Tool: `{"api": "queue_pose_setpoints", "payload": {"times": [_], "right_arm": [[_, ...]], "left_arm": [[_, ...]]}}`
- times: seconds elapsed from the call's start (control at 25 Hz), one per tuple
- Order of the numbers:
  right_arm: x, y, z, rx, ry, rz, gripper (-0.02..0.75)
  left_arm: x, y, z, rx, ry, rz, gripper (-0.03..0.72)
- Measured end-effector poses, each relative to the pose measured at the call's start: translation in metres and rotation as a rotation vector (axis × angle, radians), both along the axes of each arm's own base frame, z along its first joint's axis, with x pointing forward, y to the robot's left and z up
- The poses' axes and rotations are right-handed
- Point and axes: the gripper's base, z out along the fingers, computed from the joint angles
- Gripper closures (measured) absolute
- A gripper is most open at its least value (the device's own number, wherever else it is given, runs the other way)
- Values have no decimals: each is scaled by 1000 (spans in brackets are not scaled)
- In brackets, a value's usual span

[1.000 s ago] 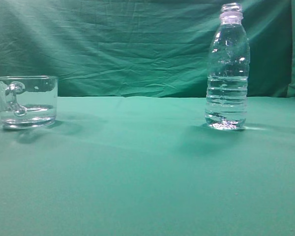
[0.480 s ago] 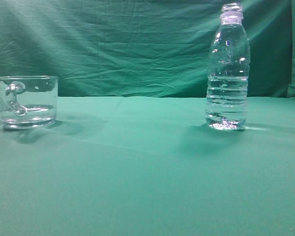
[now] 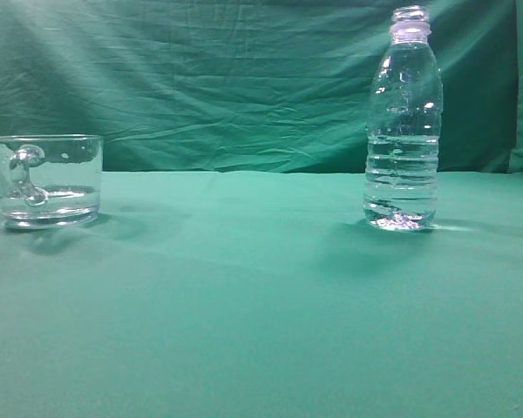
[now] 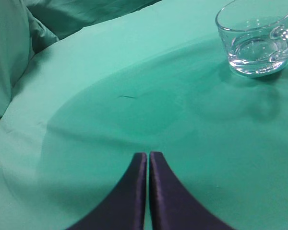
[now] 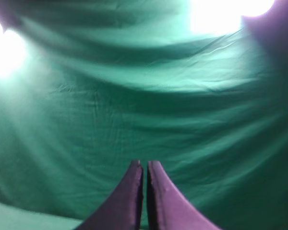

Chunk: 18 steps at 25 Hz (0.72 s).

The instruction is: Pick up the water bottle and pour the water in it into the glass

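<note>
The water bottle (image 3: 403, 131) stands upright and uncapped on the right of the green table, with clear water (image 3: 402, 187) in its ribbed lower body. The glass (image 3: 47, 178), a short wide mug with a knobby handle, stands at the far left; it also shows in the left wrist view (image 4: 256, 37) at the upper right, with a little clear liquid at the bottom. My left gripper (image 4: 148, 155) is shut and empty above bare cloth, well short of the glass. My right gripper (image 5: 144, 164) is shut and empty, facing the backdrop. Neither gripper shows in the exterior view.
A green cloth covers the table (image 3: 244, 296) and hangs as a wrinkled backdrop (image 3: 227, 78) behind it. In the left wrist view the cloth bunches up at the left edge (image 4: 14, 48). Two bright light patches show in the right wrist view (image 5: 221, 12).
</note>
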Motion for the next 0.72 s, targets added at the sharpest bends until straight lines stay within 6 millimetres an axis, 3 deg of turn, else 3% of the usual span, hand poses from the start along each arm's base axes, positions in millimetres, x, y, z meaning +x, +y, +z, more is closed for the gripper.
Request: {"api": "queue_pose_setpoints", "payload": {"times": [0.12,0.28,0.52,0.72], "right_arm": [[-11,-6,-3,41,-18,-84,738],[-20,-9,-29,-50,-13,-157,738],[-39,-8,-85,-138,38,-163,738],[-52,-12,-137,-129,252,-169,738]], "left_arm": [[0,0,0,0,0,0,688],[0,0,0,0,0,0,688],[0,0,0,0,0,0,688],[0,0,0,0,0,0,688]]}}
